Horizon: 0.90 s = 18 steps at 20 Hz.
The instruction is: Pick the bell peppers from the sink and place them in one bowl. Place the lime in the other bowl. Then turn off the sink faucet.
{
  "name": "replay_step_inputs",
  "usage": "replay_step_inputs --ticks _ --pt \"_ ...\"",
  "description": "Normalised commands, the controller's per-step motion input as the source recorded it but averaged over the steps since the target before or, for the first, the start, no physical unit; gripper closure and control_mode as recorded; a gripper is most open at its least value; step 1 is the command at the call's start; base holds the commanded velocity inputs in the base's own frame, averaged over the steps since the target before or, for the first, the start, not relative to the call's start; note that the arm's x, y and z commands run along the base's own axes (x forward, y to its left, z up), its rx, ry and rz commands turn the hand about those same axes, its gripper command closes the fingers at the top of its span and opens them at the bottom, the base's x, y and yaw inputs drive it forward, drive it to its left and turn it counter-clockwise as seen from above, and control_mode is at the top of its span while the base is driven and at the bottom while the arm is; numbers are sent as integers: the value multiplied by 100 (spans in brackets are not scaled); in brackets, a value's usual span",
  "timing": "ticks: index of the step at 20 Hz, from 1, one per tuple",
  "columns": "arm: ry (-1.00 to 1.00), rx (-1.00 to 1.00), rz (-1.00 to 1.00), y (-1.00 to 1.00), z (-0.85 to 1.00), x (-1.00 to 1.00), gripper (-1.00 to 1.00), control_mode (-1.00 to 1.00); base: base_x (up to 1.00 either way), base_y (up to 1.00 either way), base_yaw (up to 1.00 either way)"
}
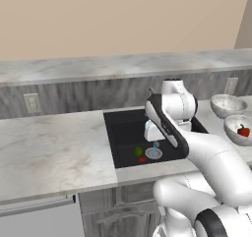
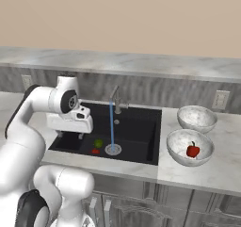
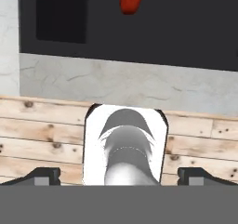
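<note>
Open gripper point(image 2: 70, 134) over sink point(image 2: 136, 127), pepper point(image 2: 95, 151), lime point(image 2: 98, 142) inside

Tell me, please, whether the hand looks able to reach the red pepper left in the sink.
Probably yes: the hand hangs open above the sink, and the pepper lies uncovered on the basin floor beside the lime, with only the water stream nearby.

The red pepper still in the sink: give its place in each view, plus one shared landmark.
Left base view: the red pepper lies on the sink floor, just below the lime.
Right base view: lower left of the basin, left of the drain.
Hand view: top edge, centre.
Landmark: the round silver drain beside it.
</note>
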Motion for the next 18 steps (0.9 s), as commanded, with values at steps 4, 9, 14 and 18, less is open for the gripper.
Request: replay_step_inputs --ticks 4,9,14,18 --pt "3 0 7 0 -35 29 -100 -100 0 0 0" --pt "1 0 0 0 -32 17 -100 -100 0 0 0" --pt "0 4 0 0 -28 14 -100 -100 0 0 0" --pt "0 6 0 0 -29 13 -100 -100 0 0 0"
